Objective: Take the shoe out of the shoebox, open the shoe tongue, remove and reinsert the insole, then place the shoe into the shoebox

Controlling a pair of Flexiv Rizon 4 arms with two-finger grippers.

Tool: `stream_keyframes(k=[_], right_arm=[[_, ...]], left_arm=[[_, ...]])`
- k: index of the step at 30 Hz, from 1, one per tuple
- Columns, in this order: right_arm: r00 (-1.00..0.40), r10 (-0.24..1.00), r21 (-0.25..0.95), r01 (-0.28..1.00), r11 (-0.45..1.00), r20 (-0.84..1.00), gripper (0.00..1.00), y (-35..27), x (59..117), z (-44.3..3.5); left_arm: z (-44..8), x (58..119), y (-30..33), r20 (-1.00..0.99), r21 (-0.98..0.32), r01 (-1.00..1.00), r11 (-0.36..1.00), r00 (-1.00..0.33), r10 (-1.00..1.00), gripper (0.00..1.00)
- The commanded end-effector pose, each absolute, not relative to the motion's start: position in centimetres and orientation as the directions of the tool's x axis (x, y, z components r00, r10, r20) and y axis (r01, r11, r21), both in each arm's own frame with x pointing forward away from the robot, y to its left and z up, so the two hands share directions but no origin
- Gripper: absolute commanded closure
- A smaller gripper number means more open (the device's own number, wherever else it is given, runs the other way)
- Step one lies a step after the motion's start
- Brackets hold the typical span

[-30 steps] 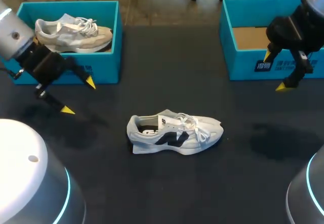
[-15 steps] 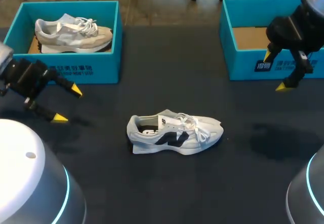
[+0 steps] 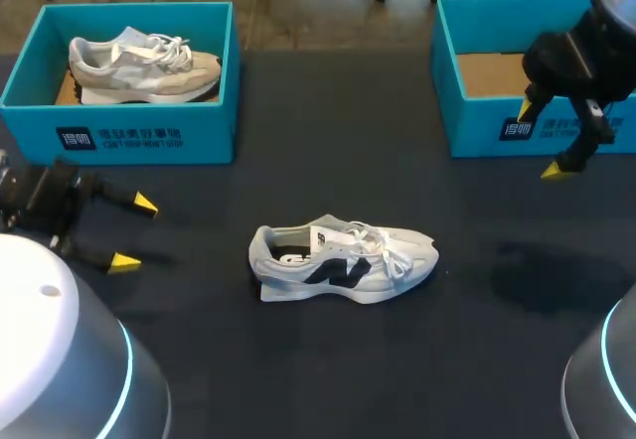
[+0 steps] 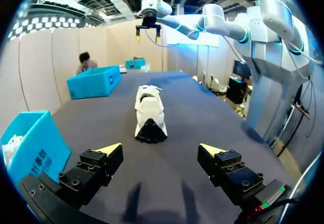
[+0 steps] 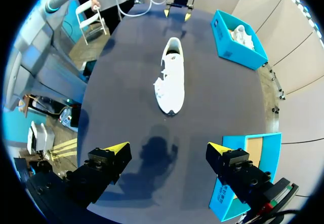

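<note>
On the dark table [image 3: 298, 379], the left shoebox [image 3: 129, 141] holds a beige shoe [image 3: 139, 67], the right shoebox [image 3: 477, 126] stands opposite, the white shoe [image 3: 343, 260] rests mid-table between them, outside both, and the left gripper [image 3: 135, 232] and right gripper [image 3: 538, 140] hover with fingers spread apart.

Our left gripper [image 3: 135, 232] low at our left side, fingers spread wide and pointing inward, our right gripper [image 3: 539, 141] raised at far right, fingers apart, tips angled downward
</note>
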State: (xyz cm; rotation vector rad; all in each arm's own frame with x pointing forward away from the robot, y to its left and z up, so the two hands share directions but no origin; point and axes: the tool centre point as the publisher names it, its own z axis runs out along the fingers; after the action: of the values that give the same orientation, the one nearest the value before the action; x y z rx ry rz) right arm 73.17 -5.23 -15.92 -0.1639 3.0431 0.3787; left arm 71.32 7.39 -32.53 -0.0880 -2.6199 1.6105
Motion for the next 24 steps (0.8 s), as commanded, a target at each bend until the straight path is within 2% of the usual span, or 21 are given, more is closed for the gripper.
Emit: stream_keyframes(k=[1,8,24], right_arm=[[-0.992,-0.098,0.238,-0.114,0.964,-0.081,0.0,-5.1,73.3,-16.0],[-0.992,-0.098,0.238,-0.114,0.964,-0.081,0.0,-5.1,73.3,-16.0],[-0.992,-0.098,0.238,-0.114,0.964,-0.081,0.0,-5.1,73.3,-16.0]], left_arm=[[-34.6,71.3,7.3,0.03,-0.92,0.007,0.391,-0.996,0.087,0.0],[-37.2,72.0,7.0,0.025,-0.957,0.005,0.289,-0.995,0.101,0.0],[-39.0,72.9,6.6,0.058,-0.974,-0.042,0.222,-0.996,0.068,0.0]])
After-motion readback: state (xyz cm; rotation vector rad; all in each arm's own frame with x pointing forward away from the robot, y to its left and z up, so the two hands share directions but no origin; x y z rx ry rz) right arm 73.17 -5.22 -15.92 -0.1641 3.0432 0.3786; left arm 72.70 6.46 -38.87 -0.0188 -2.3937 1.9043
